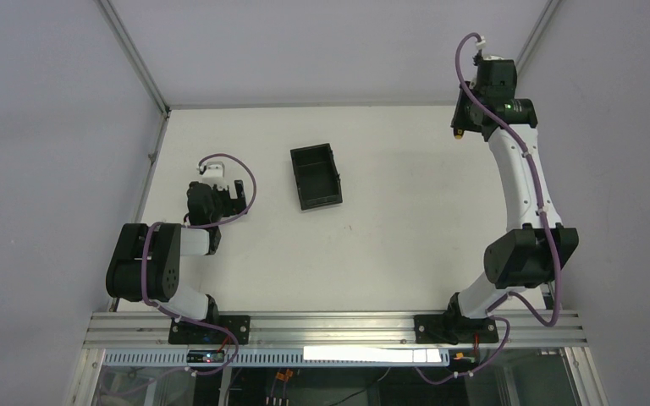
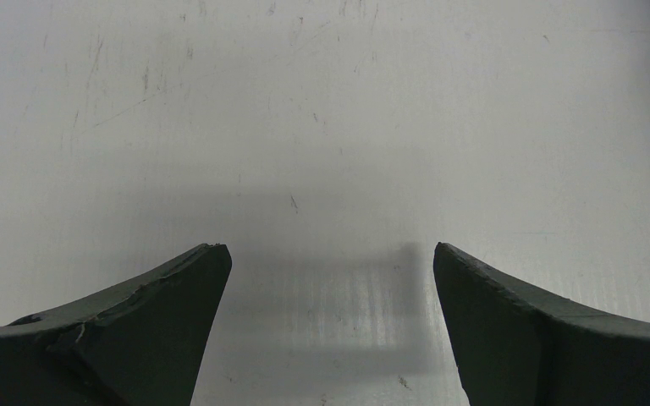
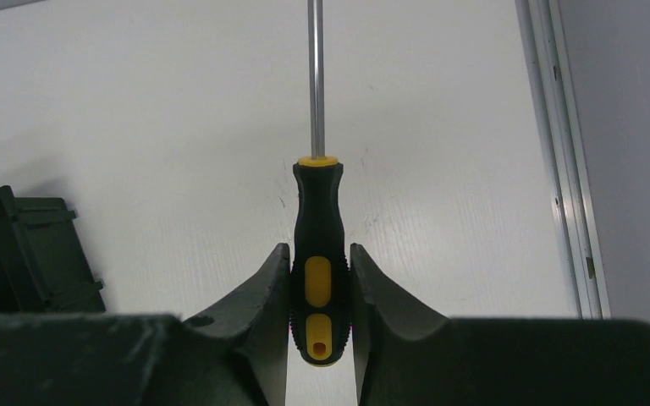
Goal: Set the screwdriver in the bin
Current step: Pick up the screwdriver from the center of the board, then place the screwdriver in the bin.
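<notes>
Nearest the bases, left gripper (image 2: 330,254) rests low over bare table (image 1: 406,245), jaws spread, nothing between them; judged parked clear of the work. Mid-table the bin (image 1: 298,179) sits open-topped; beyond it, at the far right corner, right gripper (image 3: 317,254) is clamped on the screwdriver (image 3: 318,211) by its lower handle, shaft pointing ahead, well apart from the bin. Surface white, scuffed; plain grey walls, aluminium rails.

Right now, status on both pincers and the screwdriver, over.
Right pincer shut on screwdriver handle, far right corner. Left pincer open, empty. Bin empty, nothing between it and the screwdriver.
</notes>
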`<state>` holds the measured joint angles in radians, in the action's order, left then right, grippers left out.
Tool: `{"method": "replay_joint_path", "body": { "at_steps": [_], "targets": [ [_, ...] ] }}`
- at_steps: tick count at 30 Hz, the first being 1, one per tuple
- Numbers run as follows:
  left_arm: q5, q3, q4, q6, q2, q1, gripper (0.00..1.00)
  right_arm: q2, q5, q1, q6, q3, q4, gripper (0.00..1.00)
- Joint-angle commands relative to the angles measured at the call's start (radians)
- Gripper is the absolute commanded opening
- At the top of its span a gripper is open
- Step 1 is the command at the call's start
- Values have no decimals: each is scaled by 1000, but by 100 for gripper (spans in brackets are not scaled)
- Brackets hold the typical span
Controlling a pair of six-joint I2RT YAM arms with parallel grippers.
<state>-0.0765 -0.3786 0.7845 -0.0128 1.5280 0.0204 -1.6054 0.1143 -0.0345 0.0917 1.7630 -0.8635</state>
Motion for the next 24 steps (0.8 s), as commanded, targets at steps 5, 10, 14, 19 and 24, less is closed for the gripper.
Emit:
{"method": "replay_joint_path", "body": {
  "at_steps": [5,10,14,19,24],
  "targets": [
    [20,0,28,-4,-20,9,99,56,11,-80,6,127,-66,7],
    [20,0,27,-4,-20,9,99,38,34,-168,29,155,-71,7],
    [20,0,27,-4,-20,9,99,2,52,-252,54,184,-71,6],
    [21,0,27,-4,-20,9,99,-42,65,-336,79,215,-60,6],
    [20,0,27,-4,-20,9,99,-91,83,-434,89,256,-52,6]
  ]
}}
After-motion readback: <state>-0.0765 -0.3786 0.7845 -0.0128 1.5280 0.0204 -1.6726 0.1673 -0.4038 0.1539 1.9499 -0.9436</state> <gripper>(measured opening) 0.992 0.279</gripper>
